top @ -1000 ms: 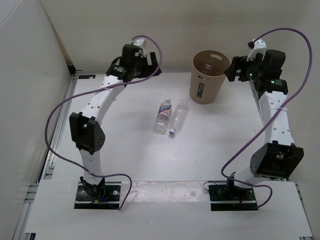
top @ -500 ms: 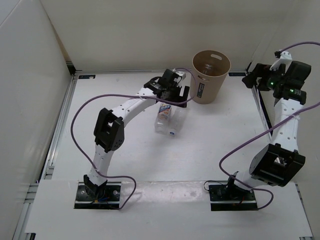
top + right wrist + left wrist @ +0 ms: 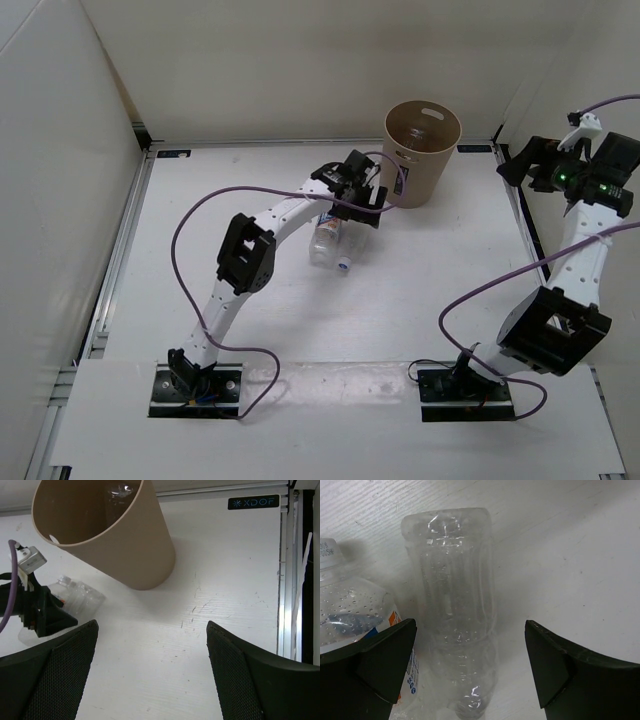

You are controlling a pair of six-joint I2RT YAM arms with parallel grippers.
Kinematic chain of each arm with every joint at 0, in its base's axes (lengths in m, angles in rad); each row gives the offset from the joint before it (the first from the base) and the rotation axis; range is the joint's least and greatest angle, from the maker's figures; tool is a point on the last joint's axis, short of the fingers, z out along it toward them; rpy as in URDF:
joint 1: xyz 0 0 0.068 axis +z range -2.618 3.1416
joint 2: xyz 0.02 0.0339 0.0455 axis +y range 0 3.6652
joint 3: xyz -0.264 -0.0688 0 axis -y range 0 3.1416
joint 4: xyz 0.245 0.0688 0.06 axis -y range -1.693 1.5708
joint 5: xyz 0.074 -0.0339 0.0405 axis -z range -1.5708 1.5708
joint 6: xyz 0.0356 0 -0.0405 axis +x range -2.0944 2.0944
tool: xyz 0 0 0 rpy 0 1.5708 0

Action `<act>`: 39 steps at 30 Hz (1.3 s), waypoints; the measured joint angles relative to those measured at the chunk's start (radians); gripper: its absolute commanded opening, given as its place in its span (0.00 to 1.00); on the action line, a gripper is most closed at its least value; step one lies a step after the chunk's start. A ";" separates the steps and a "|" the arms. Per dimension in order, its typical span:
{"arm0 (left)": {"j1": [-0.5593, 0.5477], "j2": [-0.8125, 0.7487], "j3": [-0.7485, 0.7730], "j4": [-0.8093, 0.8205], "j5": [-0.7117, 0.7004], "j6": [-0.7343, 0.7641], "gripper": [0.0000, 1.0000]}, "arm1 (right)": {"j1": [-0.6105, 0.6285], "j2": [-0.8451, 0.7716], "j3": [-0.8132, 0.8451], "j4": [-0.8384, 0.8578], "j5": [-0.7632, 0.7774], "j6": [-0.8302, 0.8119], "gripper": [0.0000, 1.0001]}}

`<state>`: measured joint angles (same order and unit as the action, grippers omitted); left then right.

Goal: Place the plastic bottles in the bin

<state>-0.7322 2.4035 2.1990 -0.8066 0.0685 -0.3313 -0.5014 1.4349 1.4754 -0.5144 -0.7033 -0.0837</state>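
Observation:
Two plastic bottles lie side by side mid-table. One is clear with a white red-blue label (image 3: pixel 321 240) and shows at the left edge of the left wrist view (image 3: pixel 355 615). The other is plain clear (image 3: pixel 348 248) with a white cap toward me. My left gripper (image 3: pixel 358 203) is open just above the plain clear bottle (image 3: pixel 455 605), with one jaw on each side of it and neither touching. The tan bin (image 3: pixel 420 152) stands upright behind them, and something clear glints inside it (image 3: pixel 120 489). My right gripper (image 3: pixel 510 165) is open and empty, held high to the right of the bin (image 3: pixel 115 535).
White walls stand at the left and back of the table. A metal rail (image 3: pixel 285 570) runs along the table's right edge. The purple cable of my left arm (image 3: pixel 190 215) loops over the left half of the table.
My left arm has swung from near the back wall to the bottles and come down over the plain clear one. My right arm has drawn back from the bin toward the right edge.

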 measured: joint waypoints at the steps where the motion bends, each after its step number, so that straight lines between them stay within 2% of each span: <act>1: 0.001 0.010 0.005 -0.004 0.000 -0.002 1.00 | -0.004 -0.001 0.000 -0.006 -0.003 -0.003 0.90; 10: 0.003 0.060 0.005 -0.064 0.031 -0.026 1.00 | -0.013 -0.013 0.002 -0.054 -0.014 -0.011 0.90; 13: 0.003 0.075 0.005 -0.076 0.046 -0.027 0.88 | -0.013 -0.019 0.002 -0.069 -0.016 -0.011 0.90; 14: 0.003 0.076 0.005 -0.077 0.048 -0.027 0.80 | -0.013 -0.020 0.002 -0.071 -0.016 -0.011 0.90; 17: 0.004 0.076 0.005 -0.075 0.057 -0.027 0.64 | -0.011 -0.020 0.002 -0.075 -0.017 -0.010 0.90; 23: 0.018 0.051 -0.014 -0.033 0.040 -0.026 0.56 | 0.014 -0.020 0.002 -0.073 -0.014 0.001 0.90; 27: 0.050 -0.028 -0.053 0.002 -0.017 -0.023 0.50 | 0.046 -0.020 0.002 -0.057 -0.014 0.012 0.90; 30: 0.083 -0.127 -0.072 0.052 -0.080 -0.004 0.50 | 0.066 -0.020 0.002 -0.044 -0.020 0.022 0.90; 34: 0.125 -0.254 -0.056 0.223 -0.161 0.047 0.49 | 0.082 -0.020 0.002 -0.031 -0.028 0.025 0.90; 36: 0.136 -0.274 -0.007 0.340 -0.190 0.069 0.44 | 0.085 -0.020 0.002 -0.029 -0.034 0.025 0.90; 39: 0.138 -0.229 0.159 0.517 -0.216 0.078 0.42 | 0.082 -0.020 0.002 -0.029 -0.041 0.024 0.90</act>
<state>-0.5945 2.1742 2.3577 -0.2893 -0.1474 -0.2535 -0.4198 1.4147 1.4769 -0.5434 -0.7444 -0.0593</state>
